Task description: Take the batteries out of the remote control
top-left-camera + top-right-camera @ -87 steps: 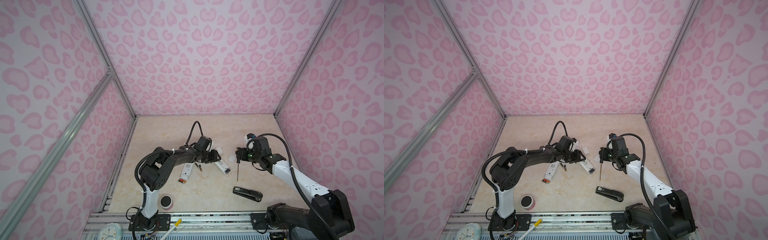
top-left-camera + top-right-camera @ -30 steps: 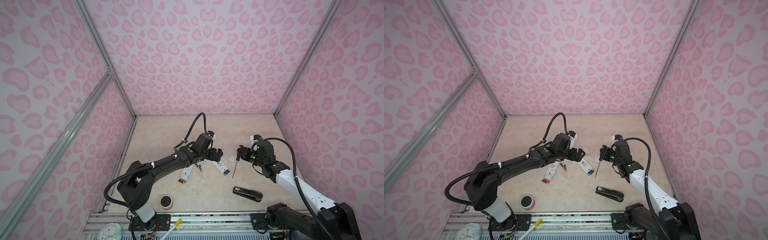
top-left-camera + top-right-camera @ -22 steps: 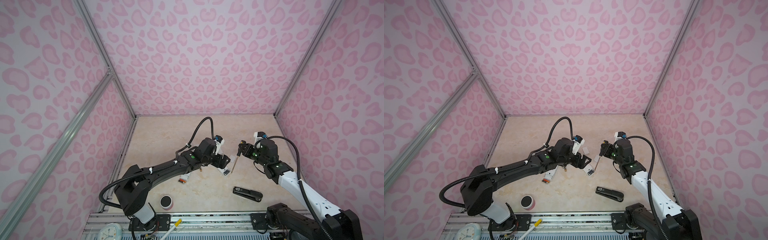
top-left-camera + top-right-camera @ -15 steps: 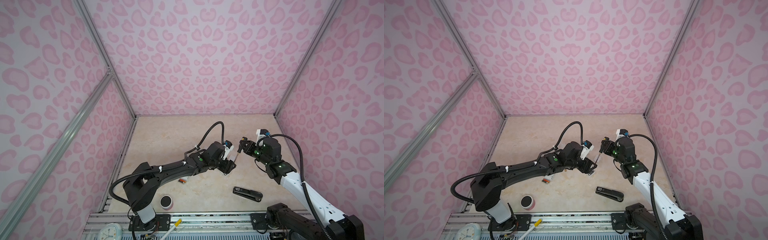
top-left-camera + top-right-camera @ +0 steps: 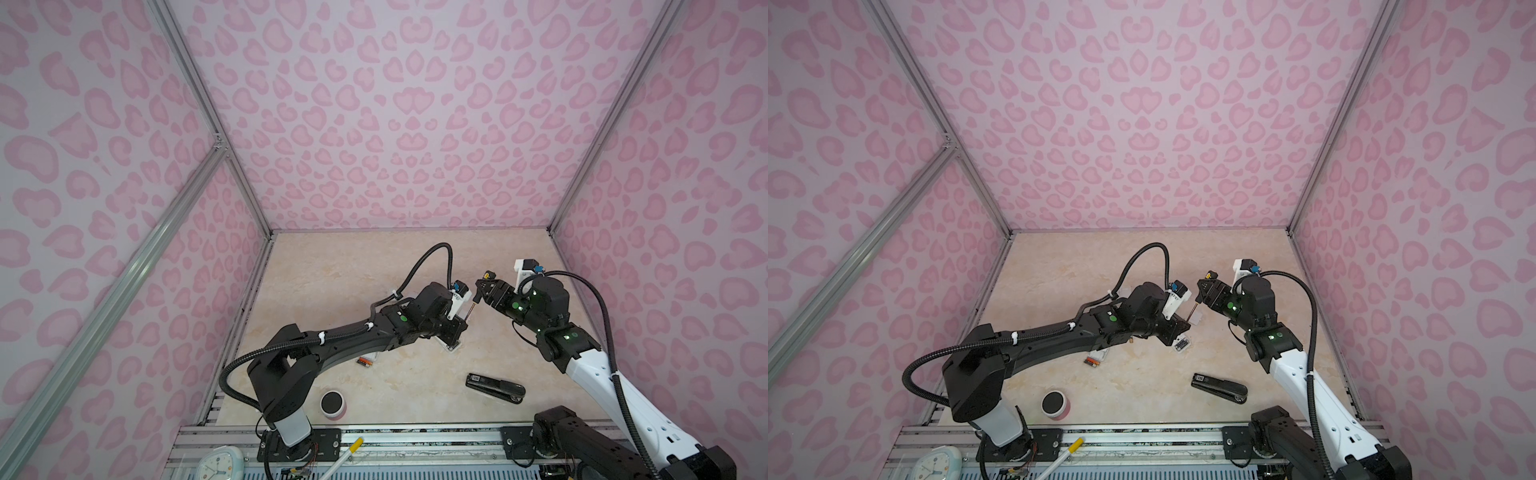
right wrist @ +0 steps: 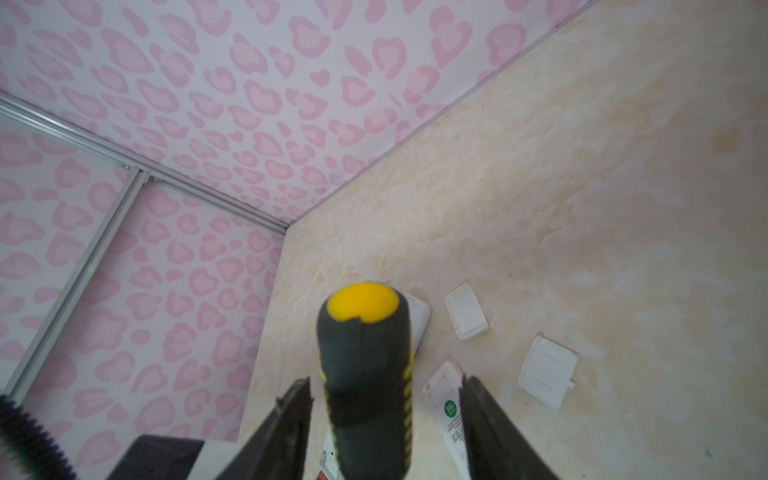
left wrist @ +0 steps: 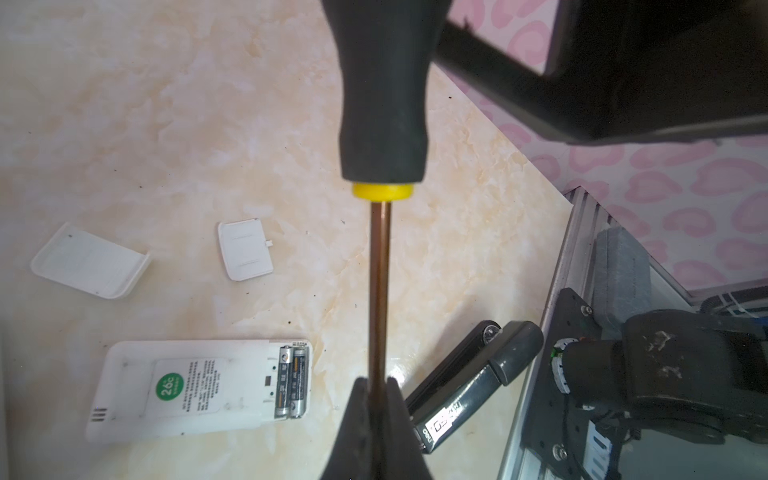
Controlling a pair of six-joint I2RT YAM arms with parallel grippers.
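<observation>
A white remote lies face down on the table with its compartment uncovered. Two batteries sit side by side in it. My left gripper is shut on the copper shaft of a screwdriver, held above the table to the right of the remote. In the right wrist view my right gripper is open, its jaws standing apart on either side of the screwdriver's black handle without touching it. In both top views the two grippers meet over the remote.
Two loose white covers lie beyond the remote. A black stapler lies near the front right. A second white remote shows under my left arm. A pink cup stands at the front edge.
My left arm has swung right to the raised screwdriver and shut on its shaft. My right gripper, which held the handle, has opened.
</observation>
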